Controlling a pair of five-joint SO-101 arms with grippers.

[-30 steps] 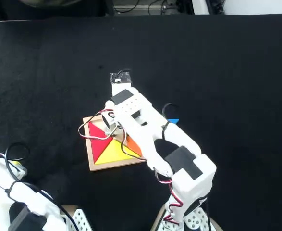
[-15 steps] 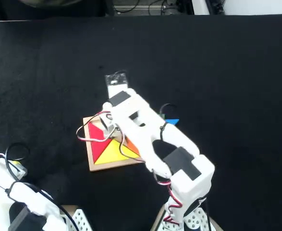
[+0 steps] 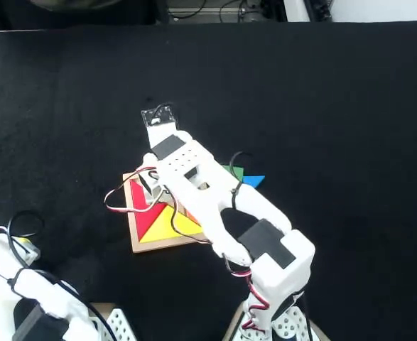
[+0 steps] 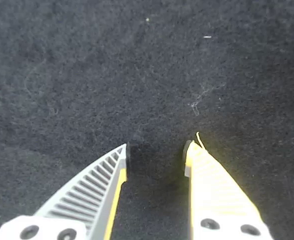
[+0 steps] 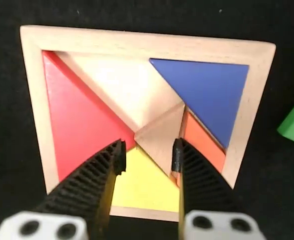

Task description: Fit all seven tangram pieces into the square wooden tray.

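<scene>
High: your right arm (image 3: 194, 181) overhangs square wooden tray (image 3: 162, 244); green tangram piece (image 3: 233, 172), blue tangram piece (image 3: 256, 180) just beside it; black cloth surface (image 3: 336, 106), cables (image 3: 229, 8) beyond | Left wrist: left fingers (image 4: 209, 185) part-open, empty | Right wrist: right fingers (image 5: 99, 175) narrowly apart, empty, above tray centre; if you descend, you may dislodge seated pieces (image 5: 207, 90).

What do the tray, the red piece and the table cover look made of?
Tray: pale, bare-looking wood, with faint grain on the rim.
Red piece: probably painted wood, going by its flat matte colour.
Table cover: black cloth, perhaps felt, with a fuzzy nap and lint on it.
</scene>
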